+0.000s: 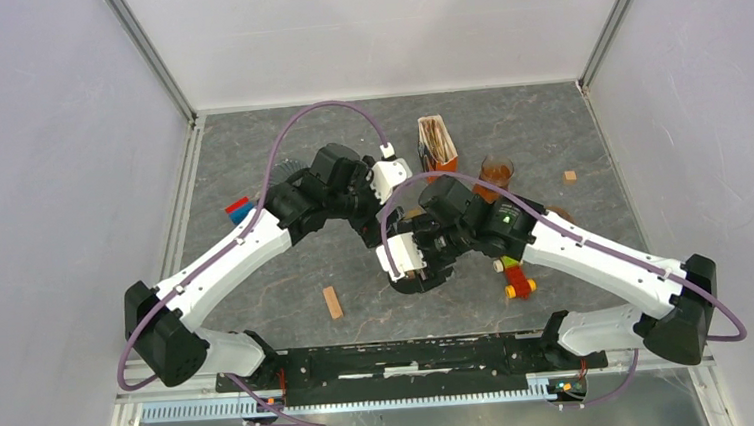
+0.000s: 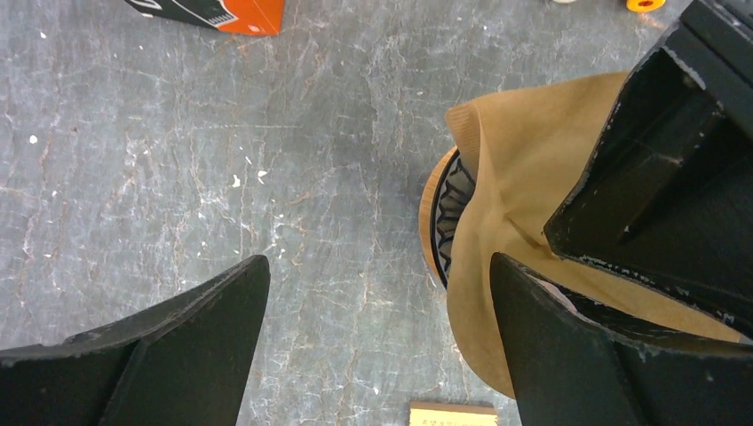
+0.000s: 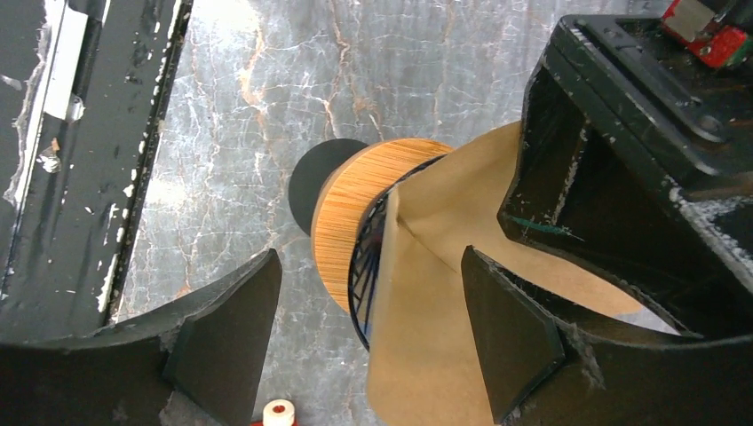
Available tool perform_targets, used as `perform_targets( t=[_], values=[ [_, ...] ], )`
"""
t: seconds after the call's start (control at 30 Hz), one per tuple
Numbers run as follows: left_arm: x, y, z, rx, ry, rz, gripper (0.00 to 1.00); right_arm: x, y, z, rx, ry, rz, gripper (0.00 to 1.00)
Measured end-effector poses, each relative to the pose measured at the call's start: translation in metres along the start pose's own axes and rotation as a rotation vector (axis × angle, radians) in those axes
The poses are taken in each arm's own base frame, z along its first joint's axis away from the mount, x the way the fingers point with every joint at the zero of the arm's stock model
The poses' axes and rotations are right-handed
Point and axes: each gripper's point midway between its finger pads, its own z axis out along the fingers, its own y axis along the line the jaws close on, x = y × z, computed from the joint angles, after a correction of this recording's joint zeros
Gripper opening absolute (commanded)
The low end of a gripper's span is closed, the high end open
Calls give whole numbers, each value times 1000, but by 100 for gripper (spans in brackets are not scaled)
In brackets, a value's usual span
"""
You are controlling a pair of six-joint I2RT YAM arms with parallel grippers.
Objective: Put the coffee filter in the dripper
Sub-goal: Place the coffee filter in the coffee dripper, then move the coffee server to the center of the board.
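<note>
Right gripper (image 3: pixel 368 266): jaws apart, straddling dripper (image 3: pixel 351 209); brown filter (image 3: pixel 444 213) lies over its wire rim. Left gripper (image 2: pixel 380 262): wide open beside filter, gripping nothing

Left arm (image 1: pixel 226 259) and right arm (image 1: pixel 596 253) reach inward, wrists nearly meeting, pointed down; the 2 pairs of jaws gape wide
</note>
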Motion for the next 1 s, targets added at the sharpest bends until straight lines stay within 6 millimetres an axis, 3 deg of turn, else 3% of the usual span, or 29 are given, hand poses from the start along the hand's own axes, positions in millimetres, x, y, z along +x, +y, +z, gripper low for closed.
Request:
perform_targets(
  t=[0.43,0.7,0.87,1.0],
  values=[
    [-31,3,-10,1,-75,13,100,-7,-8,-19,65,-19,-19,82],
    [-52,3,-22,8,-125,26,100,-6,-16,-41,119,-51,8,82],
    [-57,15,-34,2,-154,-3,100,1,-31,-68,193,-108,97,82],
    [-55,37,-60,-13,-205,-64,100,11,-46,-101,317,-164,181,82]
  ],
)
